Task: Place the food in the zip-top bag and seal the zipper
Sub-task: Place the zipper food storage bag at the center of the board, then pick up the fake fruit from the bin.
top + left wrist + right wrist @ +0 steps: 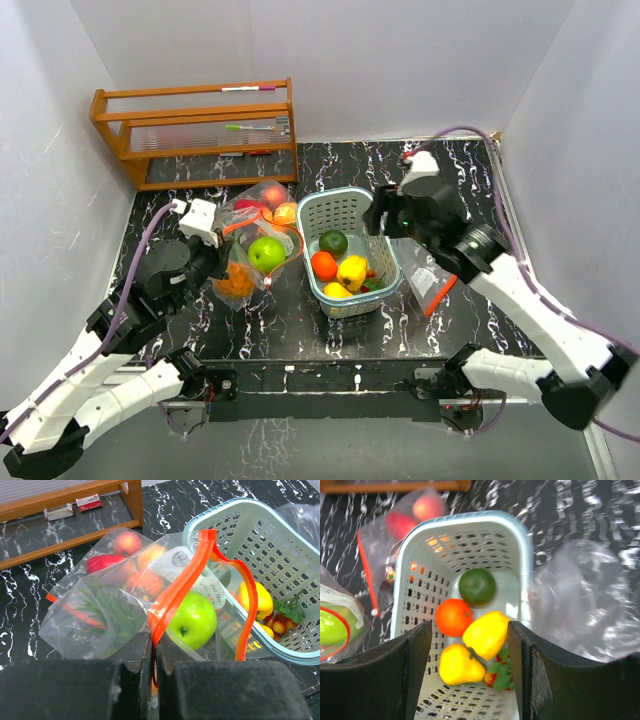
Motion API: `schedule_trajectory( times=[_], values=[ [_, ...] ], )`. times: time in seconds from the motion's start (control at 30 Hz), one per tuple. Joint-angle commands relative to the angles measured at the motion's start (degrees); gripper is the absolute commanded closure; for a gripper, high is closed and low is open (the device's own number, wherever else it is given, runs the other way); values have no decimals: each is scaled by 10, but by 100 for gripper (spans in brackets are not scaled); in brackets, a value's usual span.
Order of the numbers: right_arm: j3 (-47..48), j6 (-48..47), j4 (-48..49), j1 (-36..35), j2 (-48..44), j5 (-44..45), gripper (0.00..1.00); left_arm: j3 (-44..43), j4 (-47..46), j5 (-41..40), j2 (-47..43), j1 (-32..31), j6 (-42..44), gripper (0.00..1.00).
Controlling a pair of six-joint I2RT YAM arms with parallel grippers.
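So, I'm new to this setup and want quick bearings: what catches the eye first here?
The bright green apple sitting in the mouth of the zip-top bag, left of centre, pops first. Next, the teal basket in the middle, holding orange, yellow and dark green fruit, with the right claw open above it.

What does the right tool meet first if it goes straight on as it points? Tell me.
Probably the yellow toy pepper in the teal basket, which sits centred between the open right tool's fingers. The orange fruit beside it is close too; depth is unclear.
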State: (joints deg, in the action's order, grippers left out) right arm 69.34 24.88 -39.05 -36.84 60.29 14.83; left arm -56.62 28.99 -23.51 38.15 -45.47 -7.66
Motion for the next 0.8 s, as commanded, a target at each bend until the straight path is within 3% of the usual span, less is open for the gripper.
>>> schedule_trajectory(
  times=[0.0, 0.33, 0.77],
  values=[
    [-12, -21, 99, -7, 86, -132, 35, -17, -5, -21, -17, 2, 3, 100],
    [-30, -20, 188, -27, 223, -193, 30, -8, -4, -28, -36, 2, 12, 100],
    [-42, -13, 222, -63, 360, -166, 28, 6, -2, -43, -53, 2, 23, 100]
  ],
)
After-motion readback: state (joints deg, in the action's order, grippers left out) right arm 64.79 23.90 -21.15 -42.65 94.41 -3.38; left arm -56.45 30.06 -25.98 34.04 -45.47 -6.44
